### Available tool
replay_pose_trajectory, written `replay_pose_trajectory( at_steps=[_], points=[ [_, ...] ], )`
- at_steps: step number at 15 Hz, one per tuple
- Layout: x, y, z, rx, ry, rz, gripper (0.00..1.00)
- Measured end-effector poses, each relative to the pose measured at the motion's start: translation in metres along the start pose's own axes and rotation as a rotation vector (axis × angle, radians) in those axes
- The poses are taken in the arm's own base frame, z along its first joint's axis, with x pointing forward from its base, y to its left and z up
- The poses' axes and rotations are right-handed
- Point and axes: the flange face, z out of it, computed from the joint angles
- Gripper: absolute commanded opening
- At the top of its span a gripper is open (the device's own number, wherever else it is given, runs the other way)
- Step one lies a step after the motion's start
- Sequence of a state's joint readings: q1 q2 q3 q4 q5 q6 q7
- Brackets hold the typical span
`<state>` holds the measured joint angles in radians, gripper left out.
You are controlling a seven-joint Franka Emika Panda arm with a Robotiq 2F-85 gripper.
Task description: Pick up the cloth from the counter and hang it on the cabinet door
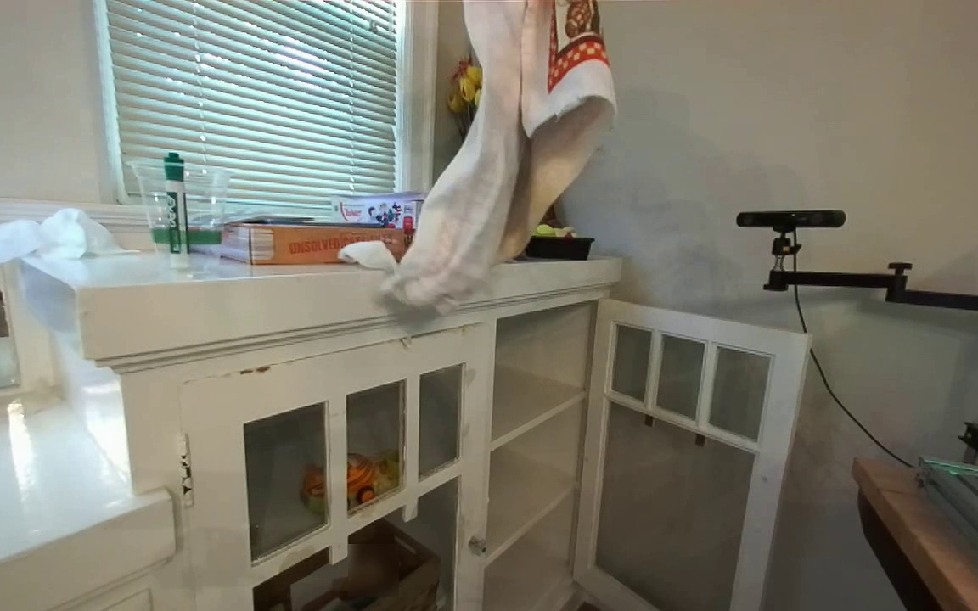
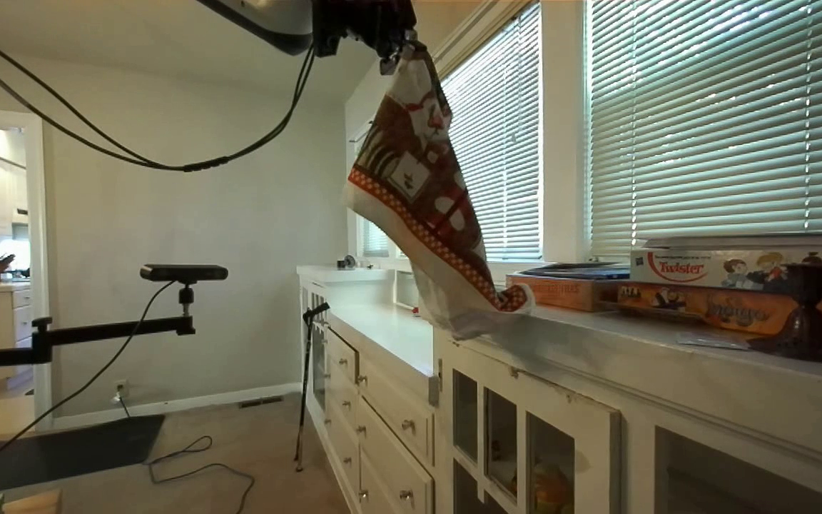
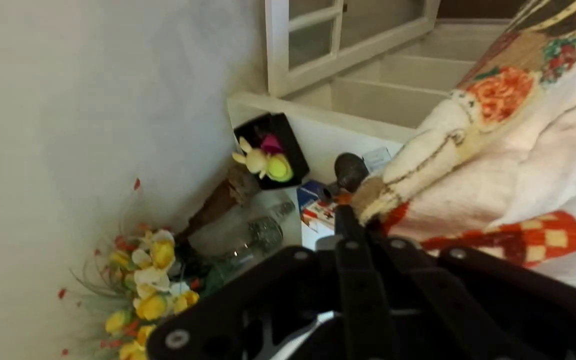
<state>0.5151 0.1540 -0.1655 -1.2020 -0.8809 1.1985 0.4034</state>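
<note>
cloth point(image 2: 425, 207): below hand point(image 2: 398, 54) | candlestick point(image 2: 808, 314): before game boxes point(image 2: 736, 268), on counter point(image 2: 600, 334) | cabinet door point(image 1: 682, 423): beside shelves point(image 1: 531, 405)

Mostly daylight leaking through the blinds point(image 1: 255, 102), kinda blown out between some slats. Shiny glare on the lower white surface point(image 1: 22, 484), soft shadows on the wall point(image 1: 862, 127). Bottom end of the cloth point(image 1: 489, 161) is smeary in an exterior view. Wrist view's softer and dimmer, gripper point(image 3: 361, 225) nearly black.

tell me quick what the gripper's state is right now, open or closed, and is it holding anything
Gripper: closed, holding the cloth, which hangs down from the fingertips.
</note>
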Motion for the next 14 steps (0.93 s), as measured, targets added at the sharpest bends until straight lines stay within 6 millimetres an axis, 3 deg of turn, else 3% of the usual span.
replay_pose_trajectory(
  at_steps=[3, 8, 14],
  points=[
    [0.005, 0.036, 0.041, -0.017, -0.133, 0.108, 0.01],
    [0.011, 0.099, 0.126, 0.057, -0.338, 0.290, 0.01],
    [0.024, 0.147, 0.216, 0.298, -0.382, 0.461, 0.01]
  ],
)
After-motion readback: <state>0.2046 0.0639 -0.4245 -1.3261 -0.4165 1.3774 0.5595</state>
